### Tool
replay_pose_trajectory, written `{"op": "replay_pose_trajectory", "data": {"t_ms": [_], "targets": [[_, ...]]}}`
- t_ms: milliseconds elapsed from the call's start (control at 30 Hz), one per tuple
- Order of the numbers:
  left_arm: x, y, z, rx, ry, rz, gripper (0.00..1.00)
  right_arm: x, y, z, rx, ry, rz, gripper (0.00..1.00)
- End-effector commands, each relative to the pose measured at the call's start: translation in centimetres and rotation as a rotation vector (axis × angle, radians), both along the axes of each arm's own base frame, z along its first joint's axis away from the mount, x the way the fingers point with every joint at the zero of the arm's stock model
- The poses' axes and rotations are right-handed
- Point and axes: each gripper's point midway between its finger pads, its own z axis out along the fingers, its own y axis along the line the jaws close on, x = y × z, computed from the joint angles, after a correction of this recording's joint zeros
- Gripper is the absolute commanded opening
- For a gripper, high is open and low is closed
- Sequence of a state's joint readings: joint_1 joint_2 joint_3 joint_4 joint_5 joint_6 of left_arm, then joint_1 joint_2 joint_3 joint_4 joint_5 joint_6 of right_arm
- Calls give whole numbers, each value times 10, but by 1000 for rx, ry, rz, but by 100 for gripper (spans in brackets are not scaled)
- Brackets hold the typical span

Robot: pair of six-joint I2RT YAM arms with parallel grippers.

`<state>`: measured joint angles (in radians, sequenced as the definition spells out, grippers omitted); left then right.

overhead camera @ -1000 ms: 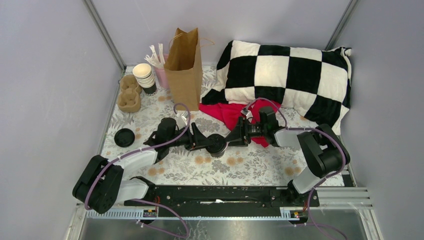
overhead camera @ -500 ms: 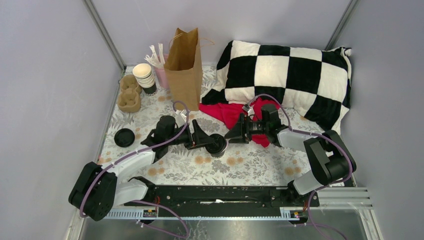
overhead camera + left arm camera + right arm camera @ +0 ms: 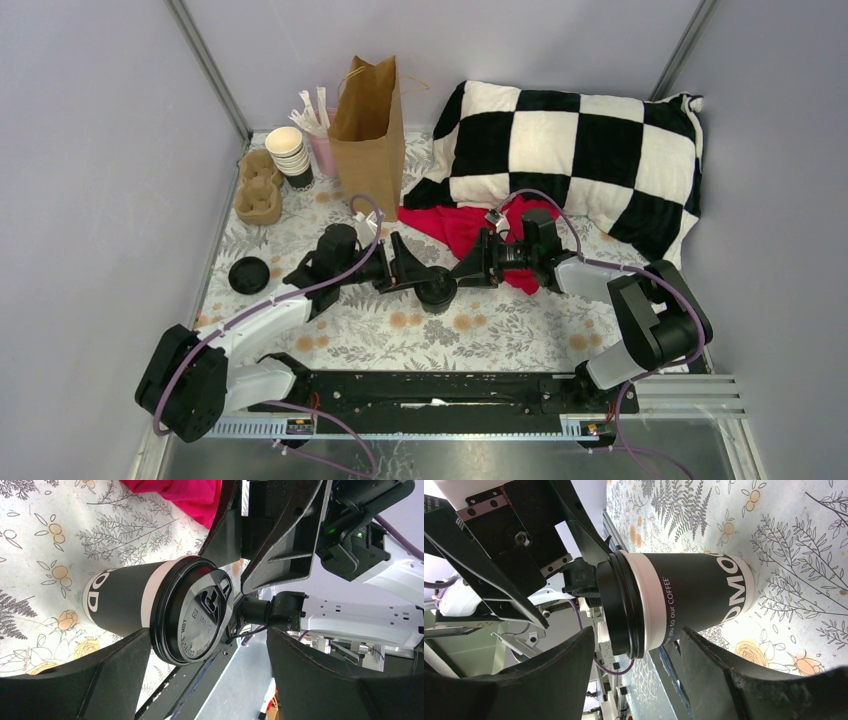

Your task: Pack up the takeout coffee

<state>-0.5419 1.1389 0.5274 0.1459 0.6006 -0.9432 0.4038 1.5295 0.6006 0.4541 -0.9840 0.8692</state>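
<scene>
The takeout coffee (image 3: pixel 436 290), a small dark cup with a black lid, stands upright on the floral table between my two grippers. My left gripper (image 3: pixel 412 272) is open just left of it. In the left wrist view the left gripper (image 3: pixel 207 640) has its jaws wide, with the cup (image 3: pixel 120 605) close by one finger and not clamped. My right gripper (image 3: pixel 468 270) is open just right of the cup. In the right wrist view the right gripper (image 3: pixel 638 635) has the cup (image 3: pixel 689 595) just beyond its spread fingertips. The brown paper bag (image 3: pixel 368 140) stands open at the back.
A black-and-white checked pillow (image 3: pixel 570 150) fills the back right, with a red cloth (image 3: pixel 455 228) in front of it. A stack of lidless cups (image 3: pixel 290 155), a cardboard cup carrier (image 3: pixel 258 185) and a pink holder (image 3: pixel 322 152) stand back left. A loose black lid (image 3: pixel 248 274) lies left.
My right gripper has stayed still. My left gripper has risen slightly and opened wider. The cup has stayed in place.
</scene>
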Motion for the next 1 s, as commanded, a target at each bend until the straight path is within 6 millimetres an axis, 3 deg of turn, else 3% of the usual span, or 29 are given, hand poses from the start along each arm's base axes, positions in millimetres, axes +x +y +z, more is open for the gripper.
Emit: {"op": "replay_pose_trajectory", "data": {"t_ms": [0,167,233,467,833,967], "targets": [[12,-6,21,-15,-57,25,90,3,4,12,25,-50,-2,70],[18,-2,14,31,-52,52,92,4,3,11,22,-59,-11,74],[18,0,11,51,-51,61,98,3,3,10,18,-61,-10,77],[6,12,8,80,-74,68,98,-2,2,5,-48,-126,60,84],[-23,10,-6,23,-5,-2,71,10,11,-2,-128,-145,103,83],[-28,9,-6,12,-4,-10,67,13,13,-4,-147,-143,100,82]]}}
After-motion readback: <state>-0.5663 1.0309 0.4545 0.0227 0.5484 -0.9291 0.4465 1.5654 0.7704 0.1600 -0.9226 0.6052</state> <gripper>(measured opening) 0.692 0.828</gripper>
